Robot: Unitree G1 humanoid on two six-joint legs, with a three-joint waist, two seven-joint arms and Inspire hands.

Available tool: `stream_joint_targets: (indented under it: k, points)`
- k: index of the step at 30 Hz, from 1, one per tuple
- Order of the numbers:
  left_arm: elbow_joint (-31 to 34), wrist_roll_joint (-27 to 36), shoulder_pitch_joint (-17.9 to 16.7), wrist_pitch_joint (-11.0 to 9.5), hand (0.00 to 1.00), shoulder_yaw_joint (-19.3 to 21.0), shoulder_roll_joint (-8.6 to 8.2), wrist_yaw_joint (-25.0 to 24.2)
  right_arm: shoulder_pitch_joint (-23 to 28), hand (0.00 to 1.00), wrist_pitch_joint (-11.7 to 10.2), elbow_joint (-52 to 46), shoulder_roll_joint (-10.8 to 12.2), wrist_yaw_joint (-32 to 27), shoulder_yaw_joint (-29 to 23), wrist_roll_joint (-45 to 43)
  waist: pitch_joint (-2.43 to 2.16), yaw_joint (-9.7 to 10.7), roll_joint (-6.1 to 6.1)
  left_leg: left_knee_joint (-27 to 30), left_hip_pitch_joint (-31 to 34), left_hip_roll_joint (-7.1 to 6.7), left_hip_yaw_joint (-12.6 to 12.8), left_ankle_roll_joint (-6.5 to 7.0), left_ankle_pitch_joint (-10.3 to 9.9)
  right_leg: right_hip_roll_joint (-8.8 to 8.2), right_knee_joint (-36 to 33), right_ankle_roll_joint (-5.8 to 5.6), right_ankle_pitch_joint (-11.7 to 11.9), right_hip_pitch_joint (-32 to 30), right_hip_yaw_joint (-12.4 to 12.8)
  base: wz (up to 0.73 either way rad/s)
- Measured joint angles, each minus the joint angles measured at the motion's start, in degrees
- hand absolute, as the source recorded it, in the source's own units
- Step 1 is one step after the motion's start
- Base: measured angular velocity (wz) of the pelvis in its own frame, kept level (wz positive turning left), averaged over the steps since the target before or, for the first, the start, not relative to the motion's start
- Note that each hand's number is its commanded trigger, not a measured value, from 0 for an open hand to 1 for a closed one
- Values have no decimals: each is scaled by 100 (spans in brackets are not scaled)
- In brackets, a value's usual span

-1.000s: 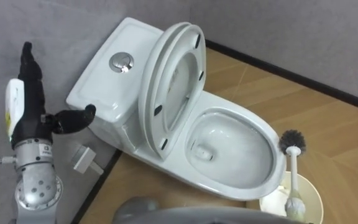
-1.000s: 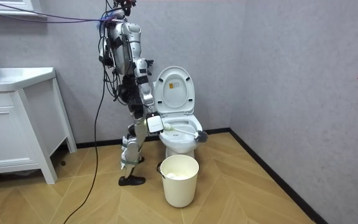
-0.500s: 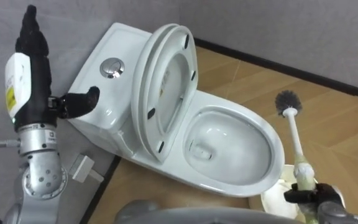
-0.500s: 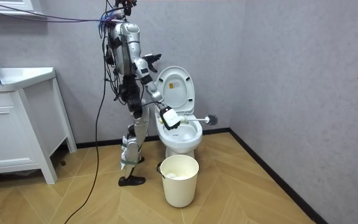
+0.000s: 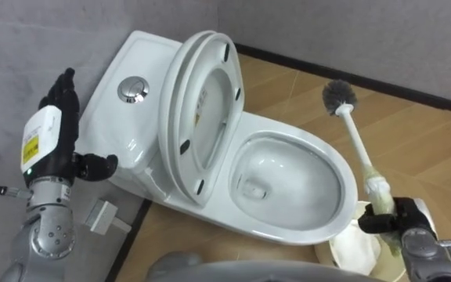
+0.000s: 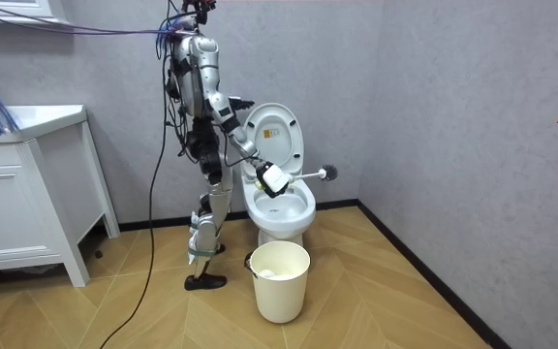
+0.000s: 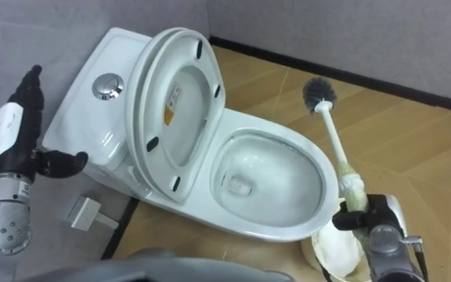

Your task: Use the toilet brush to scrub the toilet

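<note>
The white toilet (image 5: 304, 143) has its lid and seat (image 5: 180, 117) raised against the tank. My right hand (image 5: 404, 229) is at the lower right, shut on the handle of a white toilet brush (image 5: 356, 145). The brush slants up and away, and its dark bristle head (image 5: 339, 95) hangs in the air beyond the bowl's far right rim. In the room view I stand beside the toilet with the brush (image 6: 308, 175) held out level above the bowl. My left hand (image 5: 53, 145) is raised at the left near the tank, fingers straight and holding nothing.
A white bucket (image 6: 279, 279) stands on the wood floor in front of the toilet, under my right hand (image 5: 349, 244). A small white plug block (image 5: 102, 216) is on the wall left of the toilet. A white cabinet (image 6: 27, 194) stands at the room view's left.
My right hand has lifted the brush from over the bucket, and its head now sits higher and farther back. My left hand has dropped a little. The head camera shifted.
</note>
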State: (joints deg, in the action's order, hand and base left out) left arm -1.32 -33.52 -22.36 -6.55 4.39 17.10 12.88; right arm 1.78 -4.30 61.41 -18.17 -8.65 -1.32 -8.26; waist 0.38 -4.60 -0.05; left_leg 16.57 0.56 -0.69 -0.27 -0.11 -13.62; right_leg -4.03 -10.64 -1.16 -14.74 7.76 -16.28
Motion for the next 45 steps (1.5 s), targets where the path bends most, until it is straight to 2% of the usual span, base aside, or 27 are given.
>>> stream_joint_targets:
  k: [2,5,9,11,13,19,21,24,27,33,36,45]
  points:
    - [-114,17,3,1,0,3,0,-60,123,100,-1,-215,-33,-3,-9,-150,-12,52,21,-42,-30,-3,0,0,0,-4,-5,0,0,9,-6,-3]
    - [-227,25,2,4,0,-1,-1,-150,268,100,3,-574,-52,-6,-8,-332,-1,96,0,-49,-12,17,71,1,0,-4,-50,-1,-1,-68,55,-10]
    - [-478,9,139,0,0,1,0,-351,266,100,0,-998,-80,-95,-9,-1086,-8,104,-14,-30,104,42,166,6,3,-8,-206,0,-1,-286,140,-15]
    - [-522,9,155,-3,0,-1,0,-422,261,100,-60,-1108,-79,-95,-4,-1420,-6,109,-67,-26,126,42,186,6,4,-9,-210,0,0,-322,174,-9]
    - [-560,10,155,-3,0,-1,0,-493,258,100,-121,-1133,-80,-96,-4,-1664,-34,108,-115,6,184,42,190,7,3,-9,-210,-2,5,-364,191,-2]
    - [-609,17,273,-4,0,-29,20,-724,250,100,-192,-1266,-100,-58,14,-2213,-15,128,-89,15,222,51,212,11,4,-5,-198,-8,40,-413,201,0]
    - [-667,-110,296,-3,0,-257,187,-852,191,100,-201,-1273,-223,20,145,-2371,-18,123,-48,4,232,66,279,20,11,-6,-227,-7,40,-470,262,-11]
    - [-794,-343,306,3,0,-498,394,-1157,169,100,-202,-1371,-291,78,240,-2421,-13,191,-41,-4,234,87,353,21,12,4,-227,-2,43,-502,325,-14]
    - [-833,-436,328,3,0,-507,505,-1242,191,100,-206,-1562,-384,123,241,-2449,-12,263,-31,-21,285,88,365,26,17,4,-260,2,46,-589,352,-2]
    - [-1016,-679,403,-11,0,-512,615,-1343,221,100,-204,-1749,-498,186,248,-2592,0,262,-50,-35,278,99,453,33,22,0,-311,2,46,-641,422,-6]
    - [-1110,-731,451,-13,0,-513,622,-1352,271,100,-193,-1886,-562,188,254,-2667,-13,266,-29,-35,274,102,495,39,26,-2,-330,2,47,-663,464,-8]
    - [-1191,-886,515,-23,0,-512,692,-1357,564,100,-196,-1994,-664,248,259,-2885,-5,272,-62,-102,249,91,532,54,75,-14,-315,4,51,-673,496,-1]
